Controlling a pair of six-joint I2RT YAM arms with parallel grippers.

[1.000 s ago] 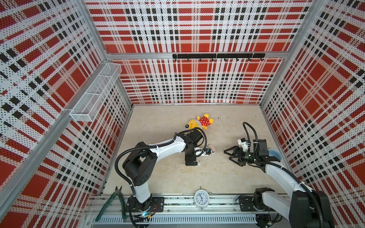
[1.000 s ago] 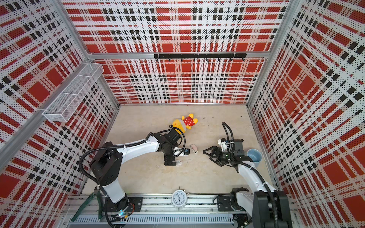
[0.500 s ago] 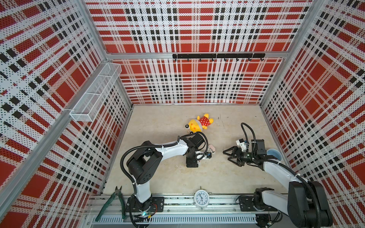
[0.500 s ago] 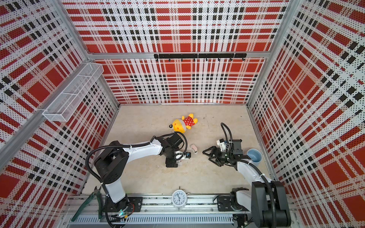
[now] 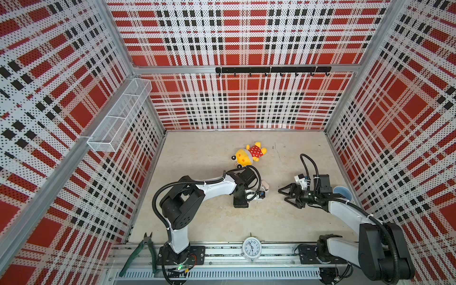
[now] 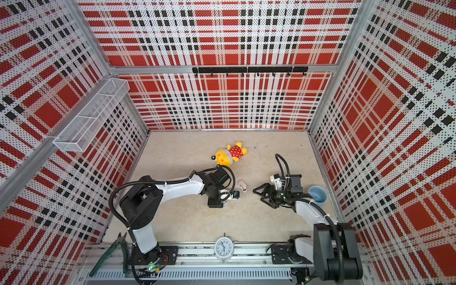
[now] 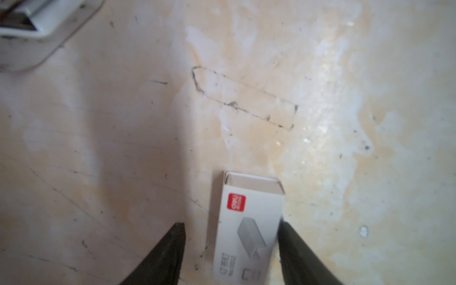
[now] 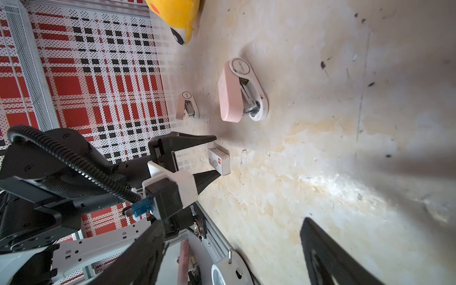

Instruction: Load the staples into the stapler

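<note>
Left wrist view: your left gripper (image 7: 232,230) stands over the small white staple box (image 7: 249,222), jaws apart with the box between them. One finger (image 7: 293,244) touches a long side of the box. The other finger (image 7: 172,244) is clear of it, with bare counter (image 7: 123,148) showing in the gap. So it straddles the box without clamping it, and the box lies flat. The box's end is open, and what shows of the inside is plain white. You can see no staples there, and no loose strip shows in any view. Whether strips sit deeper inside, you cannot tell.

Right wrist view: the stapler (image 8: 243,91) sits on the counter with its pink lid raised off the white base and the metal channel exposed. The channel looks ready to take a strip, and I can make out none in it. Your right gripper (image 8: 233,222) has its jaws spread wide with nothing between them.

In both top views the box is hidden under the left wrist, a little below mid-frame. The stapler (image 5: 265,185) lies just up and right of that wrist, touching neither gripper. The right gripper (image 5: 287,198) hovers further right, tips pointing toward the stapler.

Progress, as a judgement: early.
- Done: the stapler is open.
- Left: secure the box, get a strip out, seat it in the channel and shut the lid.
</note>
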